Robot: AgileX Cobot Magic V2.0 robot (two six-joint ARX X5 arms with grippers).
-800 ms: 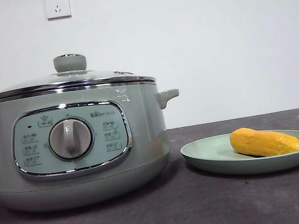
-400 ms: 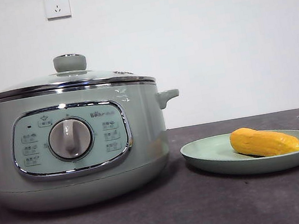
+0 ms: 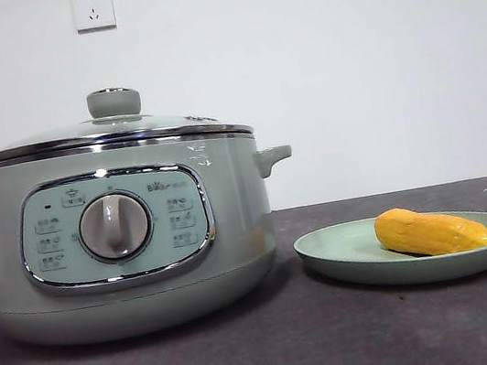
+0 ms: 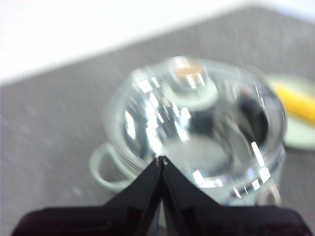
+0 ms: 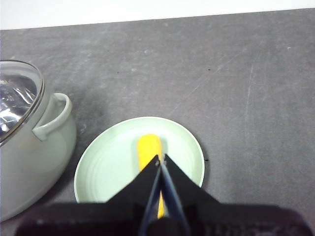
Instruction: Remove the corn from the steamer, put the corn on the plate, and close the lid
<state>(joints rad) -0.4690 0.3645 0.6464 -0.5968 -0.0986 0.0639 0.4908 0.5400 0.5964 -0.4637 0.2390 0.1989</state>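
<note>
So the steamer (image 3: 123, 243) is the big thing on the left side of the table (image 3: 280, 353), dial panel facing the front camera, and I'll place everything else off it. The lid (image 3: 110, 129) sits flat on the steamer's rim with its green knob dead centre on top, which is how you'd want it: seated all round, no gap showing on the front side.

Just to the right of the steamer, close to its side handle but not touching the pot, is the plate (image 3: 329, 257). The corn (image 3: 432, 229) lies on its side in the plate, towards the half farther from the steamer. Lying flat like that it has nowhere to roll, and the low rim helps.

Grippers: the left gripper (image 4: 161, 160) hangs above the steamer, jaws pressed together with nothing between them. That picture is blurry, but the glass lid and knob under it are clear enough. The right gripper (image 5: 160, 160) is over the plate, to the right of the steamer, jaws also together and empty; the corn sits below it, not in its grip.

My read is the job looks finished — corn out and plated, lid on, both claws free. Neither arm shows in the front view.
</note>
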